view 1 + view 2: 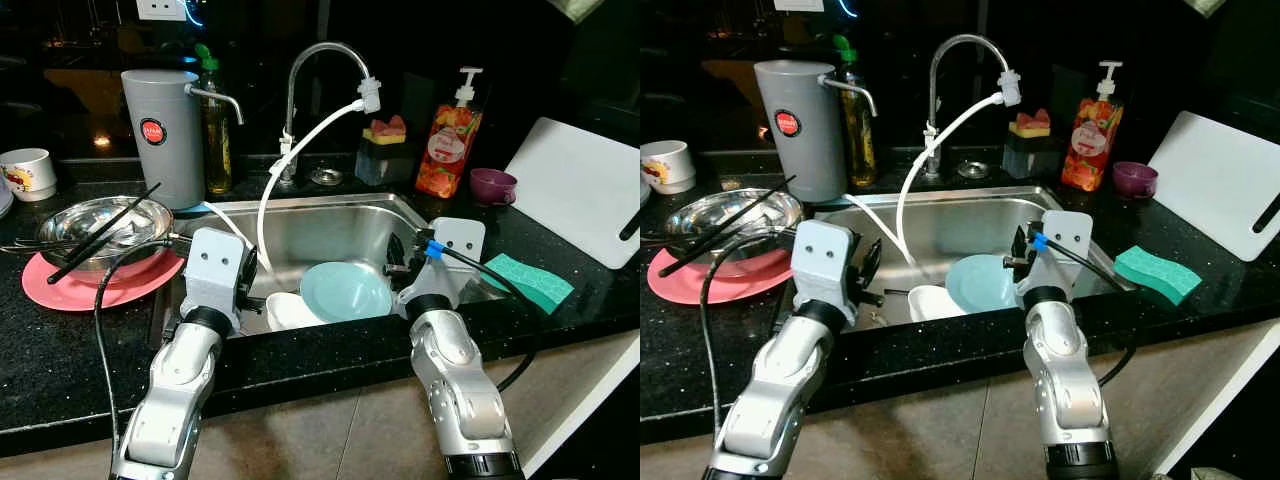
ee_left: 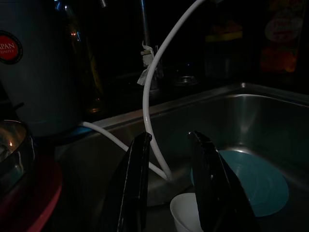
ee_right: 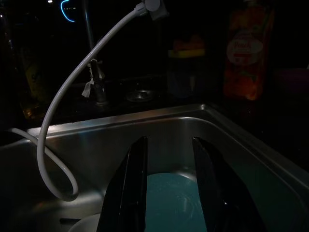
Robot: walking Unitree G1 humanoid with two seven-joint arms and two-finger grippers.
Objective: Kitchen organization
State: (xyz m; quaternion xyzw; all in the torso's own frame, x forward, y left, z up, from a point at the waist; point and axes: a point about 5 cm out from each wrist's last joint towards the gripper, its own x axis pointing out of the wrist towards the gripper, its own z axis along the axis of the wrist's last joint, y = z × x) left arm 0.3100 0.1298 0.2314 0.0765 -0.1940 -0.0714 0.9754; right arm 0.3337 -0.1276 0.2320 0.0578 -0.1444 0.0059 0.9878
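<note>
1. Teal plate [image 1: 345,290] is lying in the steel sink [image 1: 330,225] at frame centre, a white cup [image 1: 290,310] touching it.
2. I am holding my left gripper [image 2: 169,183] and right gripper [image 3: 169,188] over the basin, fingers apart, gripping nothing.
3. I am risking a snag on the white hose [image 1: 290,170] dangling between them.
4. Black speckled counter [image 1: 60,340] is crowding the dark room: pink plate [image 1: 70,290], bowl [image 1: 100,230], green sponge [image 1: 530,280].

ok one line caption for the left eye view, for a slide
Both open pincers, left and right, poised over a steel sink holding a teal plate and white bowl.
</note>
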